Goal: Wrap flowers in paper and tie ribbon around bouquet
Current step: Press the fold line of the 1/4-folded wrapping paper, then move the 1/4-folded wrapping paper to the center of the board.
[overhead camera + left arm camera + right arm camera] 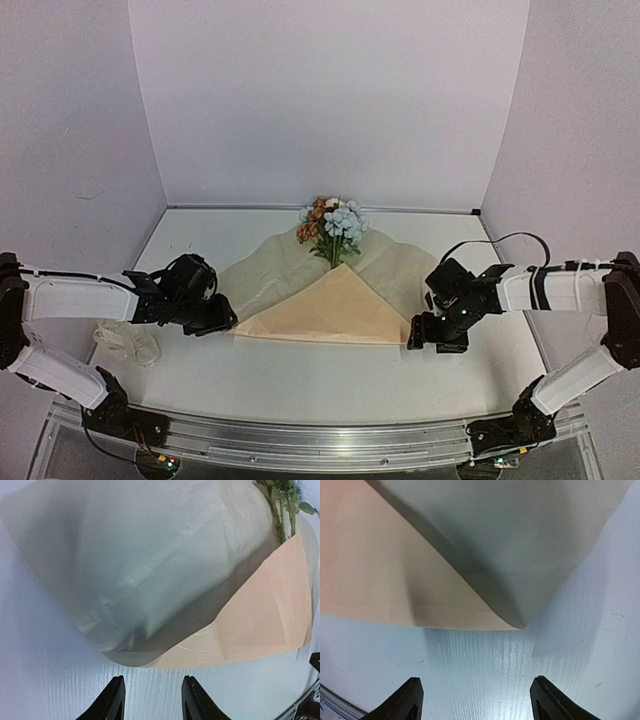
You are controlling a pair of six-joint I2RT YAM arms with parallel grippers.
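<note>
flowers [333, 222] in folded paper [330, 310], ribbon [128, 343] left

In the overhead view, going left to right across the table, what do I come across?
ribbon → left gripper → paper → right gripper

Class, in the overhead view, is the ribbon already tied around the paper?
No, the ribbon lies loose on the table, apart from the paper.

A white, faintly grained tabletop [300, 375] carries a large sheet of pale wrapping paper [330, 310] at its middle, the near part folded up into a peach triangle. A crumpled cream-white fabric ribbon [128, 345] lies well apart, near the left edge.
</note>
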